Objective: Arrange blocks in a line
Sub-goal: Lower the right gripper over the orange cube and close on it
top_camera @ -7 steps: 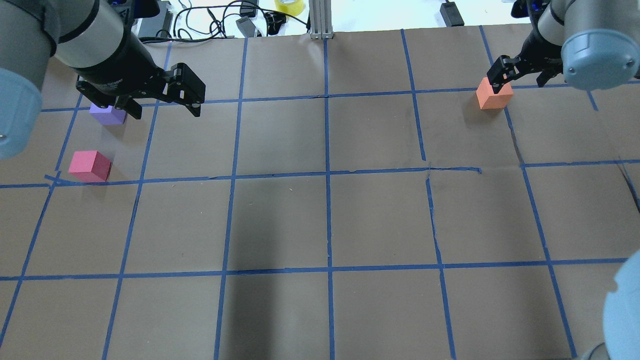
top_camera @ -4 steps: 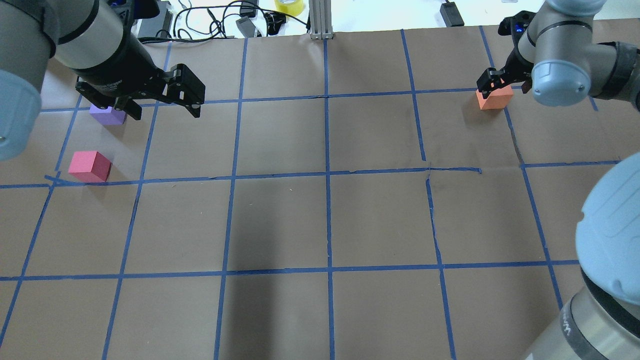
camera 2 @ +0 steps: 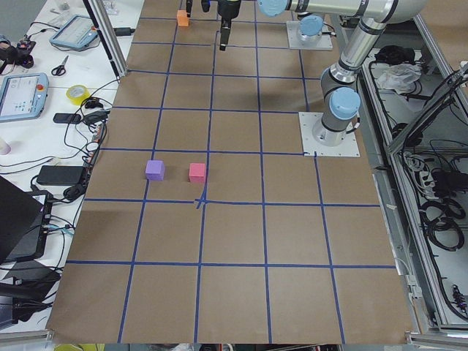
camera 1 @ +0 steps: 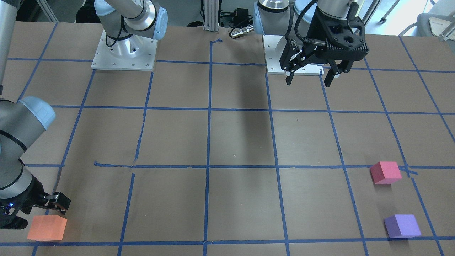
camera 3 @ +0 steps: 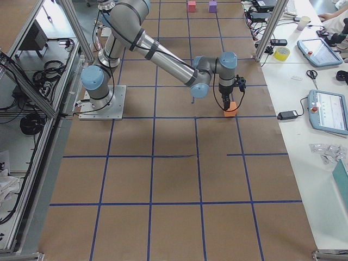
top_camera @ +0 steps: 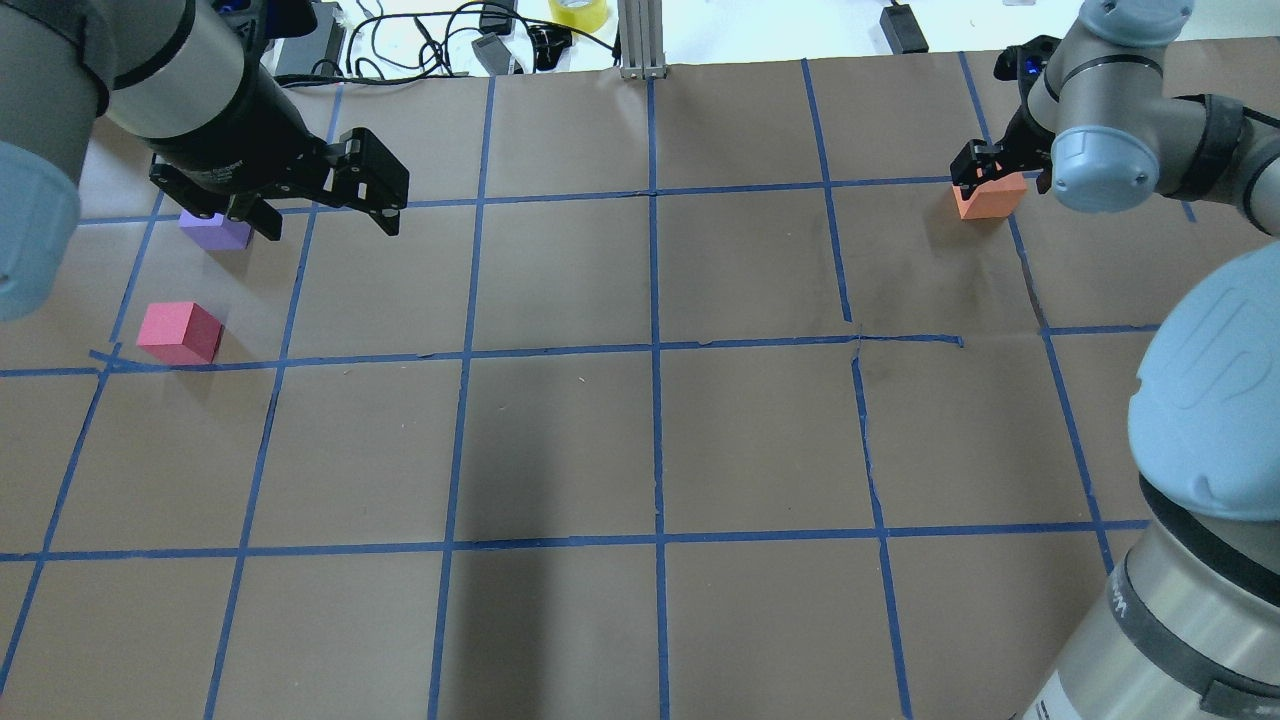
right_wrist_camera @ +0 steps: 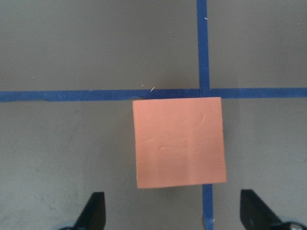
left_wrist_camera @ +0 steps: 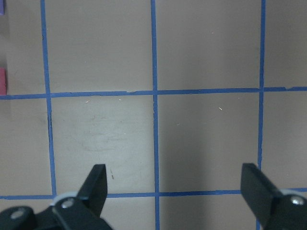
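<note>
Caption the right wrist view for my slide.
Right gripper, fingers open, looks down on the orange block lying at a blue tape crossing.

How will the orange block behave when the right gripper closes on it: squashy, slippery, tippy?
The orange block shows shallow dents in its matte top, so it probably gives under a squeeze and grips well. Its flat, square faces suggest it won't roll or tip.
</note>
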`<action>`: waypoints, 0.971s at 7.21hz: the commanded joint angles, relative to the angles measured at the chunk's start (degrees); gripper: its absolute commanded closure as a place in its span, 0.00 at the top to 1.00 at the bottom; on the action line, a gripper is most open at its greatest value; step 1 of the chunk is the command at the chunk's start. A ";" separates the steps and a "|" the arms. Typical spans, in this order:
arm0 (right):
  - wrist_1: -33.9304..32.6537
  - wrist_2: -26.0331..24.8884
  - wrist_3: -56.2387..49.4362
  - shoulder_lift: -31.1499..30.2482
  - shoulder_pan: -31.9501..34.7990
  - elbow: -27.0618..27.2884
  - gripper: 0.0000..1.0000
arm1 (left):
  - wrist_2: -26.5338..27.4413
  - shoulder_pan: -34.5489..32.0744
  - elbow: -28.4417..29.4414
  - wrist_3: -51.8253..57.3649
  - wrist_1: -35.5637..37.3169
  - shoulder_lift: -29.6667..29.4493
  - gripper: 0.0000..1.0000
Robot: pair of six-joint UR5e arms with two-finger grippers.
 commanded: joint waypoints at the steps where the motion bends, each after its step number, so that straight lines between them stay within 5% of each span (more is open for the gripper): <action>1: -0.01 -0.07 -0.49 1.90 -0.10 -2.25 1.00 | 0.00 -0.08 0.00 0.07 0.04 -0.07 1.00; 4: -1.23 -0.07 -0.67 4.36 -0.10 -2.70 1.00 | 0.00 -0.17 0.00 -0.02 0.13 -0.16 1.00; 5: -1.24 -0.07 -0.41 4.72 -0.10 -2.79 0.88 | 0.00 -0.17 0.00 -0.02 0.13 -0.16 1.00; 7: -1.24 -0.16 -0.58 4.98 -0.10 -2.79 0.26 | 0.00 -0.17 -0.09 -0.02 0.04 -0.08 1.00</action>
